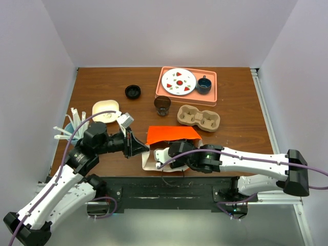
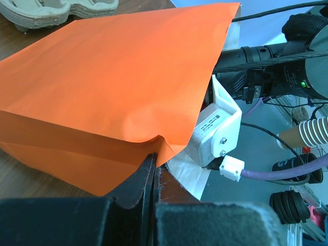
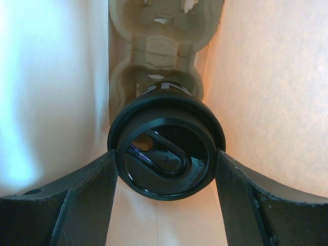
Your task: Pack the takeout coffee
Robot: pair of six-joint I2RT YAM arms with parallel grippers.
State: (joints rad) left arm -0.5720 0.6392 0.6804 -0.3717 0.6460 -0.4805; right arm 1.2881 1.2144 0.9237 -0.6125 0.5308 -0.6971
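Note:
The takeout coffee [image 3: 165, 154], a dark cup with a round black lid, lies inside the orange paper bag [image 1: 173, 134]. In the right wrist view my right gripper [image 3: 166, 160] is shut on it, one finger pressed on each side of the lid. A cardboard cup carrier [image 3: 161, 41] lies deeper in the bag, just past the cup. From above, the bag hides the cup and the right fingers; only the right wrist [image 1: 202, 156] shows at its mouth. My left gripper [image 2: 153, 160] is shut on the bag's edge [image 2: 166, 146] at the far left corner of its mouth.
At the back stand a lidless brown cup [image 1: 162, 105], a loose black lid [image 1: 132, 91] and a second cardboard carrier [image 1: 198, 117]. A pink tray [image 1: 211, 95] holds a plate and a blue mug [image 1: 203, 84]. A cream bowl [image 1: 105, 110] and straws [image 1: 74, 123] are at the left.

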